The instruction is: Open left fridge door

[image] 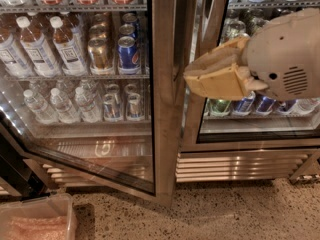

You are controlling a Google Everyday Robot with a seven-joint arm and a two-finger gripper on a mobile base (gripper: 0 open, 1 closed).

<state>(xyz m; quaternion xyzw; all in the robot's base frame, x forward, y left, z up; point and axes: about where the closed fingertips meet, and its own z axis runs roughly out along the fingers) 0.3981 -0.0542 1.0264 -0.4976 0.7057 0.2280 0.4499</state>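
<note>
— Tan gripper hovers just beside the free edge of the left fridge door, which stands ajar. Its grasp can't be told.
— Your risk?
— Slipping off the steel frame, so the door swings shut. On the speckled floor, a plastic bin may block its swing.

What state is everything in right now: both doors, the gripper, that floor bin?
left fridge door: partly open, swung outward.
right fridge door: shut.
gripper: beside the left door's free edge, in front of the right door; contact unclear.
plastic bin: on the floor, lower left, holding something pinkish.
</note>
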